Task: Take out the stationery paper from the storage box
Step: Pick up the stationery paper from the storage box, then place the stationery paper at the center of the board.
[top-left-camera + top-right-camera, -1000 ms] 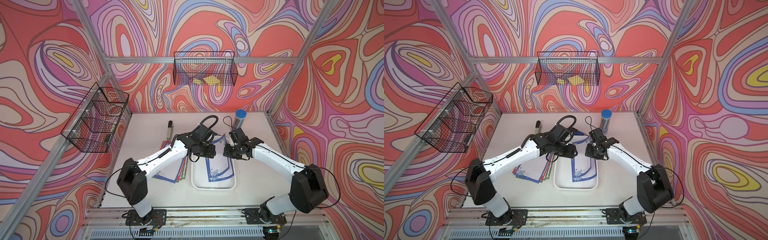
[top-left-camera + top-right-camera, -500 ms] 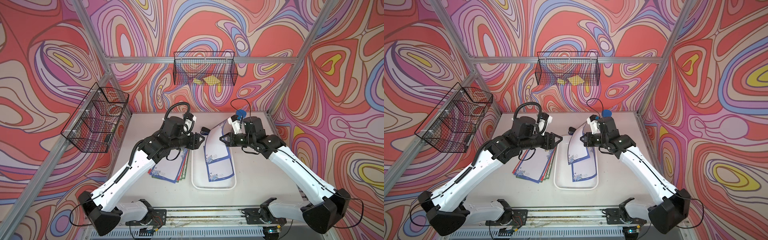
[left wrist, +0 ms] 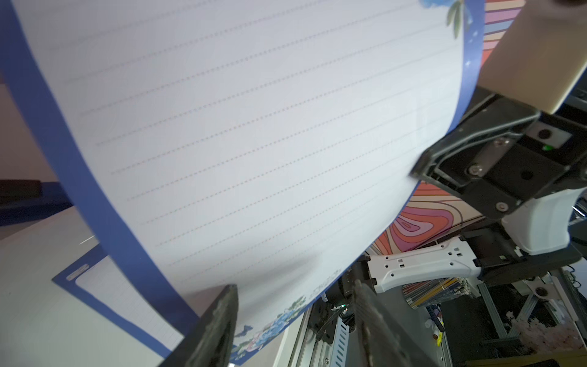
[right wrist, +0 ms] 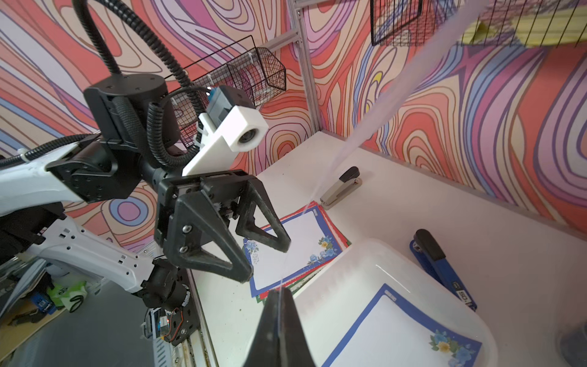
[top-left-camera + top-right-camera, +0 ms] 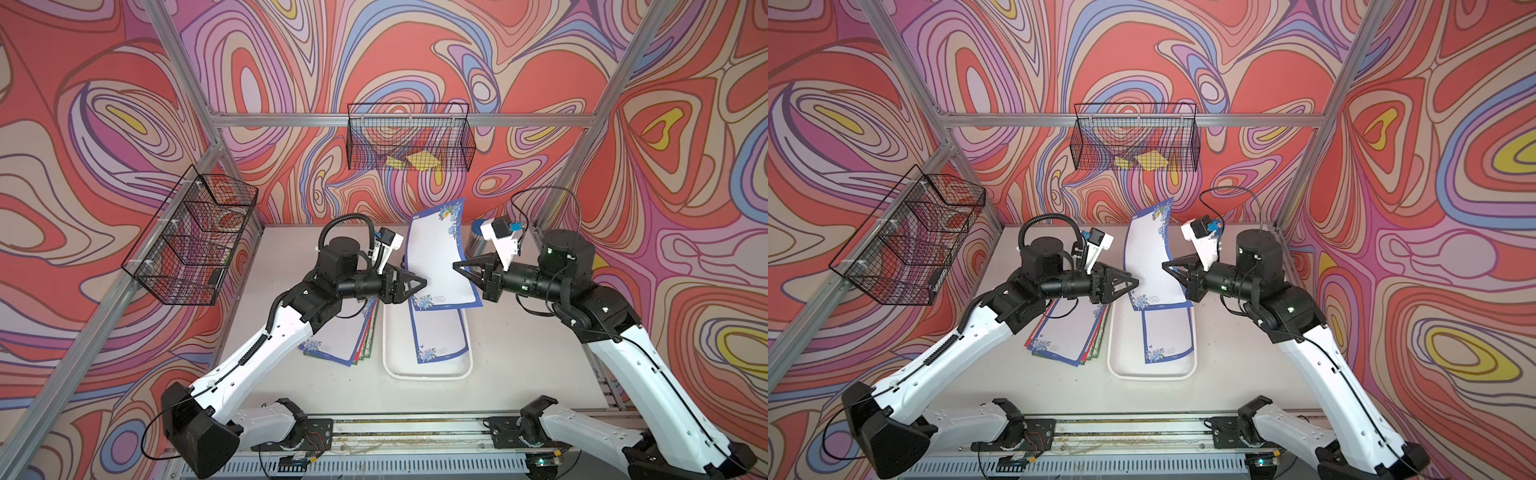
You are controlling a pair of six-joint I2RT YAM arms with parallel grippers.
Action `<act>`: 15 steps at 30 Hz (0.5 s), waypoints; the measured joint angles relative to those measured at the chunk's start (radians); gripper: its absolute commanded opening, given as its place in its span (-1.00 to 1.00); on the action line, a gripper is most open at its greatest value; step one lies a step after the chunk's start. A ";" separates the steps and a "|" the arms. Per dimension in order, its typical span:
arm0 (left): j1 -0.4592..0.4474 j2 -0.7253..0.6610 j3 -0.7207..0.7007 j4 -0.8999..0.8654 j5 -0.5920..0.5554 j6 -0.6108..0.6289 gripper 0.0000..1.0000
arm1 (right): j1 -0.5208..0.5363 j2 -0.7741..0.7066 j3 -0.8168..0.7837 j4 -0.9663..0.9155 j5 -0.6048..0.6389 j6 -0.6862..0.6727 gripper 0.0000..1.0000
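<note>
The right gripper (image 5: 456,265) is pinched tight on the right edge of a blue-bordered sheet of stationery paper (image 5: 436,253), held up curved above the storage box (image 5: 428,376). The left gripper (image 5: 422,283) gapes at its left edge; I can't tell if it touches. A second sheet (image 5: 438,336) lies in the box, with a pile (image 5: 340,336) to its left. The lifted sheet is higher than half a second ago.

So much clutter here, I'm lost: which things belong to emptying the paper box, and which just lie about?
Job: lifted sheet, right hand holding it, sheet in box, box, pile of sheets.
Lying about: grey stapler, blue stapler, back basket, side basket, yellow notes.
</note>
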 measured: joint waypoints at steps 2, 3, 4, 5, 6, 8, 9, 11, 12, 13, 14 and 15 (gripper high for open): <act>0.006 -0.023 -0.023 0.044 0.028 0.005 0.28 | 0.000 -0.028 0.002 -0.004 -0.001 -0.026 -1.00; 0.011 -0.040 -0.035 0.060 0.040 0.011 0.29 | 0.000 -0.042 0.002 -0.005 -0.002 -0.037 -1.00; 0.014 -0.057 -0.044 0.072 0.048 0.019 0.29 | 0.000 -0.053 0.002 -0.005 -0.002 -0.047 -1.00; 0.020 -0.077 -0.050 0.080 0.056 0.030 0.30 | 0.000 -0.064 0.004 -0.008 -0.002 -0.058 -1.00; 0.026 -0.098 -0.056 0.089 0.061 0.043 0.31 | 0.000 -0.073 0.009 -0.010 -0.003 -0.069 -1.00; 0.038 -0.141 -0.061 0.100 0.074 0.068 0.32 | 0.000 -0.084 0.023 -0.014 -0.003 -0.089 -1.00; 0.045 -0.163 -0.061 0.107 0.085 0.081 0.32 | 0.000 -0.088 0.033 -0.019 -0.005 -0.101 -1.00; 0.058 -0.193 -0.061 0.126 0.105 0.098 0.33 | 0.000 -0.094 0.051 -0.030 -0.008 -0.126 -1.00; 0.065 -0.204 -0.061 0.139 0.118 0.101 0.33 | 0.000 -0.098 0.058 -0.031 -0.011 -0.138 -1.00; 0.072 -0.208 -0.061 0.152 0.129 0.101 0.33 | 0.000 -0.103 0.062 -0.031 -0.014 -0.149 -1.00; 0.080 -0.209 -0.062 0.172 0.143 0.096 0.33 | 0.000 -0.111 0.063 -0.030 -0.018 -0.159 -1.00; 0.089 -0.207 -0.063 0.196 0.159 0.088 0.33 | 0.000 -0.121 0.063 -0.030 -0.023 -0.167 -1.00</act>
